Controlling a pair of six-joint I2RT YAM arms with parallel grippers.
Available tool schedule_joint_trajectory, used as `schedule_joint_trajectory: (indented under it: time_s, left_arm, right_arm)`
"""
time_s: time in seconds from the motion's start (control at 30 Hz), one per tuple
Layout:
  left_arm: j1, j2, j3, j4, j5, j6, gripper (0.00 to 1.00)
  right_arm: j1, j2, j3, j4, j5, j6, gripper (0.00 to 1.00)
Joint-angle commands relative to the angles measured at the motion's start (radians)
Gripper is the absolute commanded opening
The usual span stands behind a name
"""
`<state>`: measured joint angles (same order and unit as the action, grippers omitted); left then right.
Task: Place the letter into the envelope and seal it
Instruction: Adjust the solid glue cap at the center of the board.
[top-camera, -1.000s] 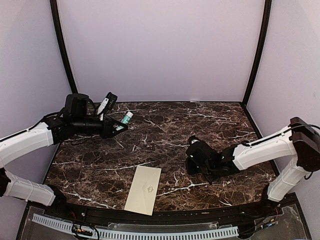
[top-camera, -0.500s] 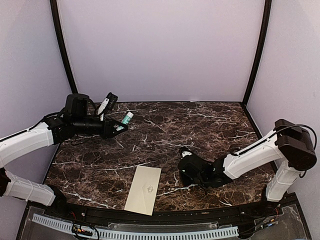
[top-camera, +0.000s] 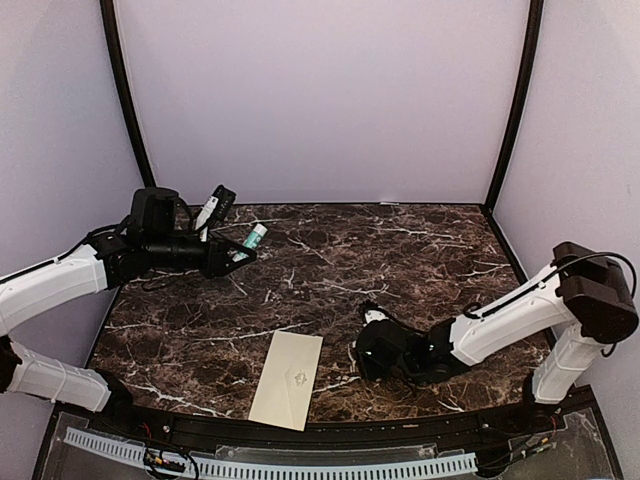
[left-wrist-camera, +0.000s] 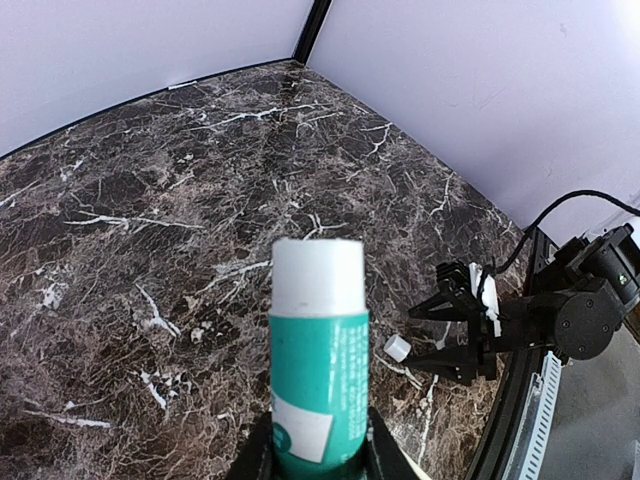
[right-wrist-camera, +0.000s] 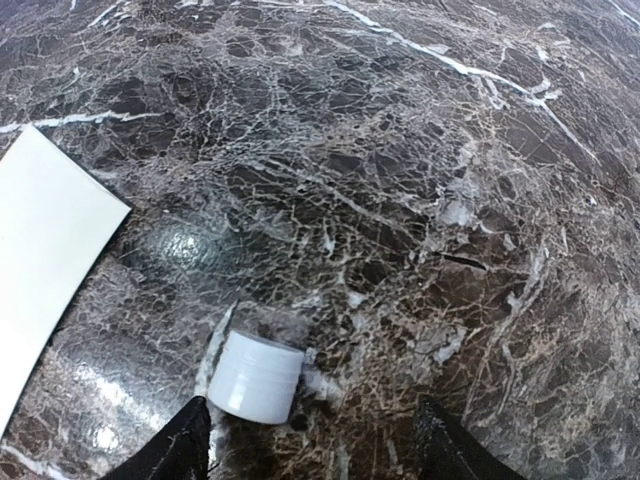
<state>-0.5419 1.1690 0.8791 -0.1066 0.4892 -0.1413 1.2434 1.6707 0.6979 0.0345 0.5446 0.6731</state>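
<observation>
**Two-arm station, overhead and wrist views.** One table (top-camera: 400, 250) of dark marble with white veins is bounded by pale walls on its left, far and right sides. A black rim runs along its near edge. Items counted: one envelope, one glue stick, one white cap, two grippers.

**Envelope.** The envelope (top-camera: 287, 378) is long and cream. It lies flat on the marble, left of centre, with the emblem face up. Its long axis leans slightly rightward toward the far end. Its near short edge sits just beside the table's near rim.

**Left gripper.** The left gripper (top-camera: 236, 250) is raised over the far left of the table. Its fingers are clamped on the glue stick (left-wrist-camera: 318, 370), a green tube whose white end points out toward the table's middle.

**Right gripper.** The right gripper (right-wrist-camera: 312, 420) sits low over the near marble, right of the envelope and apart from it. Its fingers are spread wide and grip nothing. The white cap (right-wrist-camera: 258, 377) rests on the marble between them, closer to the finger on the envelope's side.

**Open room.** Bare marble spans the centre and far right, from the envelope's far end to the far wall. A strip of marble separates the envelope's right long edge from the cap.
</observation>
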Motion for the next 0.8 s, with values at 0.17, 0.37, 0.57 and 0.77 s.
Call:
schedule_joint_trajectory:
  time_s: [0.17, 0.37, 0.57, 0.77]
  left_arm:
    - [-0.004, -0.012, -0.014, 0.001, -0.003, 0.018, 0.00]
    - [-0.004, -0.012, -0.014, 0.001, -0.002, 0.018, 0.00]
    - [-0.005, -0.011, -0.014, 0.001, -0.002, 0.019, 0.00]
    - [-0.004, -0.012, -0.013, -0.002, -0.007, 0.021, 0.00]
  right_arm:
    - [0.005, -0.201, 0.012, -0.147, -0.057, 0.075, 0.81]
    - [-0.067, -0.215, 0.081, -0.266, -0.178, 0.109, 0.81]
    - [-0.150, -0.100, 0.219, -0.420, -0.302, 0.085, 0.67]
    - [-0.189, -0.038, 0.275, -0.440, -0.399, 0.156, 0.56]
